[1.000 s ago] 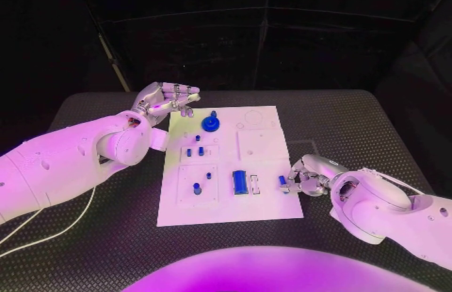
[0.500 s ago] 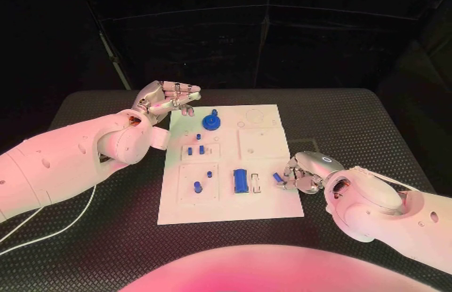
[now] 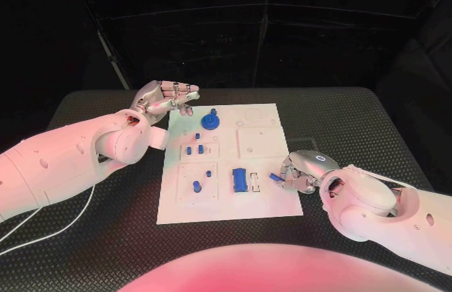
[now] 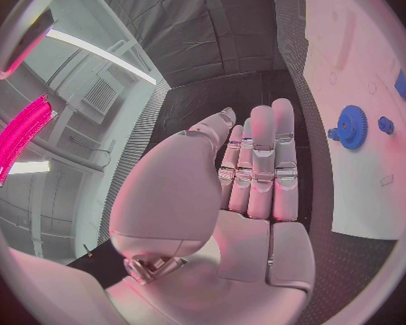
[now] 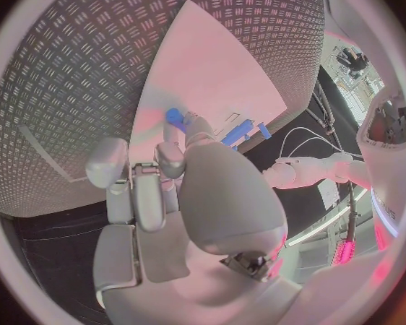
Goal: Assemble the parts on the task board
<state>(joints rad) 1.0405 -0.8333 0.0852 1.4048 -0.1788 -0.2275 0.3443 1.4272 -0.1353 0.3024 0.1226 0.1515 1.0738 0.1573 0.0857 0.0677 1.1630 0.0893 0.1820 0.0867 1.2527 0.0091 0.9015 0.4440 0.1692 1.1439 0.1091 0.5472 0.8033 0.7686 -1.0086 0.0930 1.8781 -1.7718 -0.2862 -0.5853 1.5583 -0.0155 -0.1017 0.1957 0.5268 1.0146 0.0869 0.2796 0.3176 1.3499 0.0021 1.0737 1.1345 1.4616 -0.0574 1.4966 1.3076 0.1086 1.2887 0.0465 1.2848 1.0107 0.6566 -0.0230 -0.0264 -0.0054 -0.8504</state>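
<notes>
- black desk [image 3: 358, 115] under our arms carries the white task board [image 3: 264, 142].
- our left robot hand [image 3: 168, 98] hovers off the board's far left corner, fingers close together, grasping nothing.
- blue parts [image 3: 241, 180] sit on the board.
- our right robot hand [image 3: 300, 172] pinches a small blue part [image 3: 276, 177] at the board's right edge.

a black ribbed table [image 3: 358, 119] carries the white task board [image 3: 268, 204] at its middle.
</notes>
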